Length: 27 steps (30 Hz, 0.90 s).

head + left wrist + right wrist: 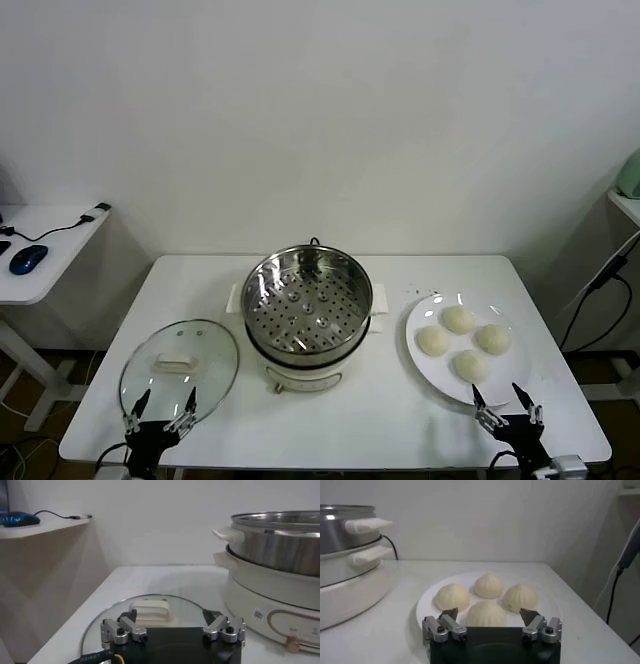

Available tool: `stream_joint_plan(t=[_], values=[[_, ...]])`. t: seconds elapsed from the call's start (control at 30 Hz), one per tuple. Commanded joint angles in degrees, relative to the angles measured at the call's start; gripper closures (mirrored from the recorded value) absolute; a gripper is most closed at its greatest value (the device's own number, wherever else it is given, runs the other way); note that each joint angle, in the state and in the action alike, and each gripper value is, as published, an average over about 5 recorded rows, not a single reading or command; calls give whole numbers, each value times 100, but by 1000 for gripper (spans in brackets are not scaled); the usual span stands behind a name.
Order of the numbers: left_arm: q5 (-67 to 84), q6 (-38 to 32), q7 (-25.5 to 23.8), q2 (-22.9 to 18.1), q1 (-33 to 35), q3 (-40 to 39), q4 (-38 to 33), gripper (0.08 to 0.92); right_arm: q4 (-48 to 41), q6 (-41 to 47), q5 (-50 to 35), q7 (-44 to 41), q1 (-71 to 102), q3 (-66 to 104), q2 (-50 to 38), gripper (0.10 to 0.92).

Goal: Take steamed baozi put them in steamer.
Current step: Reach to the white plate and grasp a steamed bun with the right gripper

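My white table (400, 420) carries three things directly: the steamer (307, 312) at its middle, a glass lid (180, 367) lying flat on my left near the front edge, and a white plate (432, 375) of baozi on my right

Both wrists end in a blocky matte-black housing. The left gripper (172, 625) carries two short silver-grey metal fingers (118, 630) with black pointed tips and round dark screws at the knuckles; a black cable with a yellow wire runs beneath it. The right gripper (491, 623) has matching silver fingers (542, 626).
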<state>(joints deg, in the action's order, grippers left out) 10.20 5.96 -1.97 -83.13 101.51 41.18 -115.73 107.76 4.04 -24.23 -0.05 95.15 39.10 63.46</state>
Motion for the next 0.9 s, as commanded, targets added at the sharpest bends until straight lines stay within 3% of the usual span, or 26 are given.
stream_joint_plan(t=[0.03,0.23,0.5,0.7,0.9], values=[[18,8,-1,6,12,-8,-20,177,-88,1005,107,121,-1376,33,-500,203],[30,5,-5,22,27,-61,-73,177,-903,1573,339,-586,-3184,-896,-1813,202],[25,-28,-18,46,62,-107,-182,177,-2085,1405,1349,-3581,-5997,-3909,-4003,203],[6,-82,-20,33,50,-118,-167,177,-3310,269,1870,-5504,-8933,-6988,-4171,203],[-19,-120,-24,18,15,-111,-108,177,-4364,-762,2129,-6837,-11383,-9708,-3615,203]])
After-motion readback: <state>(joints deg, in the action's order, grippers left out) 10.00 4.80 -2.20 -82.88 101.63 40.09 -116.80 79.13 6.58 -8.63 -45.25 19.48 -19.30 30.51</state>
